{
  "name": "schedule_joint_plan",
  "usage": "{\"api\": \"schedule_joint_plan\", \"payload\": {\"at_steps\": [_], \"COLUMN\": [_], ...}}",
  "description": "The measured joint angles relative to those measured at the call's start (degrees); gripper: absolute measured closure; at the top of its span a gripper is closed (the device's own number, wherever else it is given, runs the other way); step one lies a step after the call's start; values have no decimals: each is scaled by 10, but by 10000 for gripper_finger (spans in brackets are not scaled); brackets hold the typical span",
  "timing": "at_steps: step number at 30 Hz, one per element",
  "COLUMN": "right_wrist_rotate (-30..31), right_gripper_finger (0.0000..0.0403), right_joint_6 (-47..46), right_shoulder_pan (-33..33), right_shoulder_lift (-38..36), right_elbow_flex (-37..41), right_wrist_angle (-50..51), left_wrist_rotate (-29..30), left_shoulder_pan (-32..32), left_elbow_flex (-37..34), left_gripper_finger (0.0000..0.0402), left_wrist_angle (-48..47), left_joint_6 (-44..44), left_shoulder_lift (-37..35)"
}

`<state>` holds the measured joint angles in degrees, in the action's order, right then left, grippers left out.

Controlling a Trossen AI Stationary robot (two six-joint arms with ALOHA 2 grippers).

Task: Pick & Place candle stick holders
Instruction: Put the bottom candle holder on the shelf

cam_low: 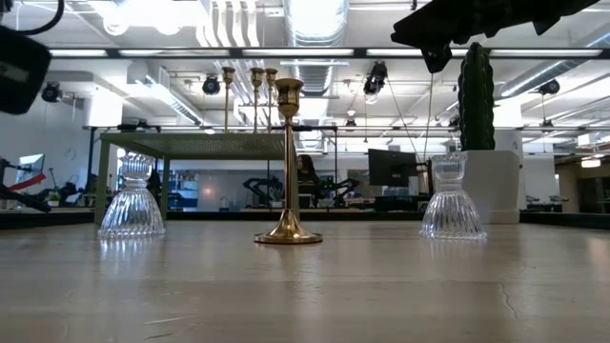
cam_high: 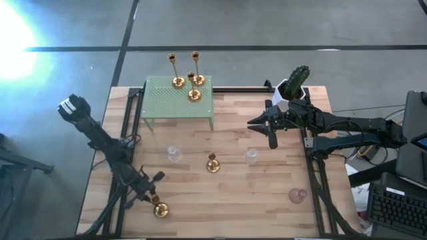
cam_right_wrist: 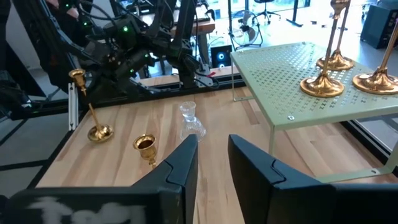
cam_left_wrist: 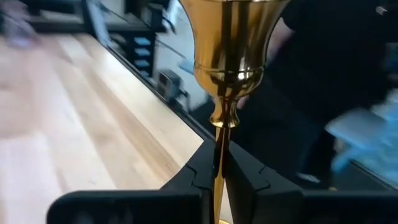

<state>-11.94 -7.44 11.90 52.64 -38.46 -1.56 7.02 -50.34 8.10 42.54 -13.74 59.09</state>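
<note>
the left pincer (cam_left_wrist: 221, 177), clenched on a candlestick (cam_left_wrist: 227, 68) stem near the tabletop's (cam_high: 267, 193) front-left corner, should lift it upright.

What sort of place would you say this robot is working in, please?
Probably a robotics lab or open workshop: a wooden table with a green perforated stand, ceiling ducts and strip lights overhead, and monitors on desks behind.

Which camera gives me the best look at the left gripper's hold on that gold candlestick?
The left wrist view: the left gripper is shut on the gold candlestick, its stem pinched between both fingers. The high view shows it small near the table's front-left corner; the right wrist view shows it far off and tilted; the low view misses it.
</note>
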Motion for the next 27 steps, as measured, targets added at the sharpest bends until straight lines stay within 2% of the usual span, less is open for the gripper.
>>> {"api": "schedule_joint_plan", "payload": {"at_steps": [8, 11, 14, 17, 21, 24, 27], "right_wrist_rotate": [0, 0, 0, 0, 0, 0, 0], "right_gripper_finger": [337, 339, 338, 333, 326, 321, 317], "right_joint_6": [0, 0, 0, 0, 0, 0, 0], "right_shoulder_pan": [0, 0, 0, 0, 0, 0, 0], "right_shoulder_lift": [0, 0, 0, 0, 0, 0, 0], "right_elbow_flex": [0, 0, 0, 0, 0, 0, 0], "right_wrist_angle": [0, 0, 0, 0, 0, 0, 0], "left_wrist_rotate": [117, 162, 233, 341, 518, 619, 694], "left_shoulder_pan": [1, 1, 3, 5, 6, 12, 30], "left_elbow_flex": [40, 65, 104, 159, 247, 306, 346], "left_gripper_finger": [381, 381, 381, 381, 381, 381, 381], "left_wrist_angle": [-20, -65, -141, -240, -372, -411, -413], "left_joint_6": [18, 37, 55, 65, 82, 126, 179], "left_shoulder_lift": [-50, -76, -104, -127, -142, -141, -139]}}
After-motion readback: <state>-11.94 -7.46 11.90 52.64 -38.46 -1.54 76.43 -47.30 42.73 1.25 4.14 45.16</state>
